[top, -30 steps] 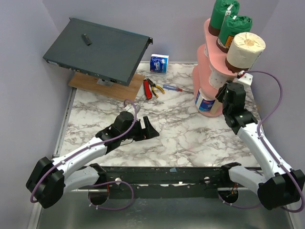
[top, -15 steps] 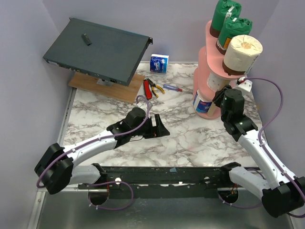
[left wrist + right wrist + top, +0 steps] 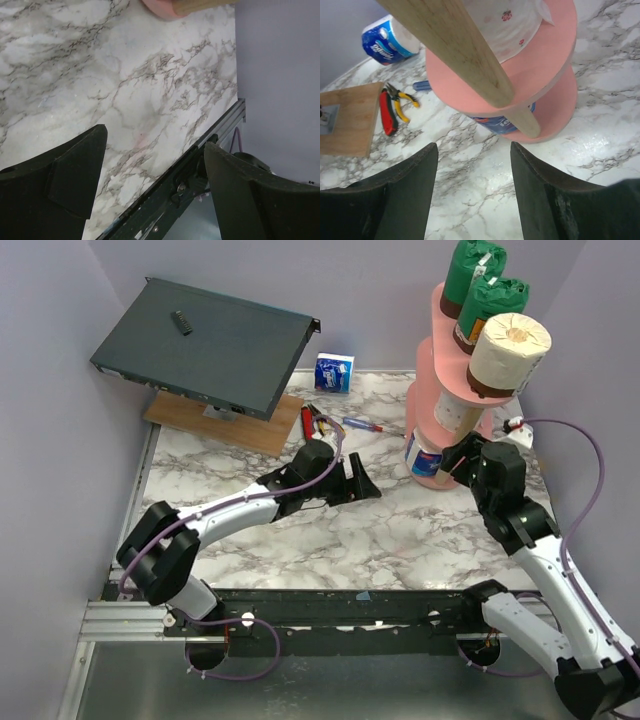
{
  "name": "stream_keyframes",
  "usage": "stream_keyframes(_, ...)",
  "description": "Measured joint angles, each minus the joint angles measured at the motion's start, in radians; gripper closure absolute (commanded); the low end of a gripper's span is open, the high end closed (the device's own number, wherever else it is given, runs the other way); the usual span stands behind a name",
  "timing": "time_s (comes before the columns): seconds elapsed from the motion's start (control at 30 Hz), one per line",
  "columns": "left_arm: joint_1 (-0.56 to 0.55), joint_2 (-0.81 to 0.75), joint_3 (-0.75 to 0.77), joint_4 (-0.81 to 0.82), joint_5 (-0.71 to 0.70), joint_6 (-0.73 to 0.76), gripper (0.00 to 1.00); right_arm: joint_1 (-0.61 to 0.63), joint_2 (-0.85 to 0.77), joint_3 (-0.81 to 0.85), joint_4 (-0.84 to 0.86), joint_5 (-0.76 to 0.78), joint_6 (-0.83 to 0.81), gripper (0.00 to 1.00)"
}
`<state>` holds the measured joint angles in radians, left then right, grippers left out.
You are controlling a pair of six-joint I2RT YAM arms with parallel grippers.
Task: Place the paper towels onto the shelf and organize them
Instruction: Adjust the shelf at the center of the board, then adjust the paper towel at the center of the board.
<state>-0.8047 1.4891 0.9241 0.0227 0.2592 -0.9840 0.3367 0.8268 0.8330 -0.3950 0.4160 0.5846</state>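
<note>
Both pairs empty: left fingers (image 3: 60,185) and right fingers (image 3: 400,200) wide apart near the shelf (image 3: 555,45).

Screwdriver on marble tabletop (image 3: 470,170) between pliers (image 3: 390,107) and shelf (image 3: 555,45)

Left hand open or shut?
Open. In the wrist view the left hand has its fingers wide apart, only bare tabletop between them.

Your left hand (image 3: 362,483) hovers, spread, over the marble tabletop (image 3: 420,530). Your right hand (image 3: 455,460) sits just beside the pink shelf (image 3: 437,312), at its middle tier. One blue-and-white roll (image 3: 334,372) stands near the back wall.
</note>
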Motion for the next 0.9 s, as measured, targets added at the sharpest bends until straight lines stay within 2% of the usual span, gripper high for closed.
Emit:
stream_keyframes(0.13,0.020,0.089,0.071,0.049,0.016,-0.024,0.24,0.000,-0.097,-0.019,-0.016,-0.063,0.018,0.39)
stream_keyframes(0.3,0.055,0.201,0.142,0.114,0.030,-0.046,0.31,0.000,-0.338,-0.175,0.006,-0.224,0.026,0.39)
stream_keyframes(0.47,0.085,0.368,0.289,0.152,0.047,-0.066,0.37,0.001,-0.514,-0.280,0.007,-0.325,0.053,0.40)
stream_keyframes(0.63,0.092,0.494,0.399,0.213,0.065,-0.092,0.42,0.001,-0.592,-0.341,0.013,-0.397,0.088,0.41)
stream_keyframes(0.9,0.103,0.689,0.595,0.246,0.102,-0.177,0.46,0.005,-0.605,-0.343,0.012,-0.415,0.108,0.41)
